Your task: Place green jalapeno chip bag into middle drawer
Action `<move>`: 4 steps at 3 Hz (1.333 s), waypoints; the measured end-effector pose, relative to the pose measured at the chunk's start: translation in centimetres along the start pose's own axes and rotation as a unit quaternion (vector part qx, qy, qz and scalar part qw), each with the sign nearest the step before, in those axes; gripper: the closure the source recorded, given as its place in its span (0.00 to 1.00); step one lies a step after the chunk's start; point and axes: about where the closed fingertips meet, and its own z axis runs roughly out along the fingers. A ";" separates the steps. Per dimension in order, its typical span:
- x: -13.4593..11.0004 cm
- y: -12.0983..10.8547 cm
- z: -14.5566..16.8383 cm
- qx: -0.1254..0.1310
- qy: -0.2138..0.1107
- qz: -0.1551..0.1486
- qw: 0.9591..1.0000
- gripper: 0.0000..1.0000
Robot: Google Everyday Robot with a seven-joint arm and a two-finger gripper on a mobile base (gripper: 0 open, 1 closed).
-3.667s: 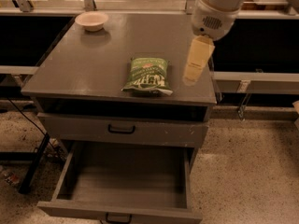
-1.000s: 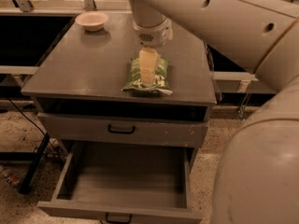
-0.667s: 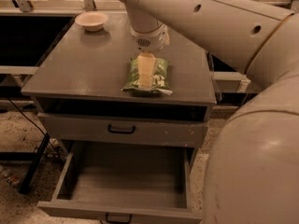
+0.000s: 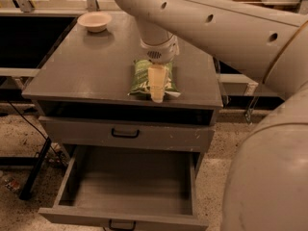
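The green jalapeno chip bag (image 4: 141,79) lies flat on the grey cabinet top (image 4: 91,66), near its front edge and right of centre. My gripper (image 4: 157,86) points steeply down over the bag's right half, its tip at the bag's near edge and hiding part of the print. Whether it touches the bag cannot be made out. Below, the middle drawer (image 4: 65,183) is pulled out wide, and its plain box interior holds nothing. The big cream arm fills the upper right of the view.
A beige bowl (image 4: 95,21) sits at the back left of the cabinet top. A shut grey drawer front (image 4: 159,136) with a black handle sits just above the open drawer. A black stand leg (image 4: 34,170) leans at the left on the speckled floor.
The arm swung in from the right of the bag to directly over it. Since a second ago the gripper has slid toward the bag's near edge. The bag and drawer have not moved.
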 end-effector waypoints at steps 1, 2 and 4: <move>-1.5 -0.7 1.3 -0.010 -0.013 -0.009 1.000 0.00; -1.5 -0.7 1.3 -0.010 -0.013 -0.009 1.000 0.00; -1.5 -0.7 1.3 -0.010 -0.013 -0.009 1.000 0.41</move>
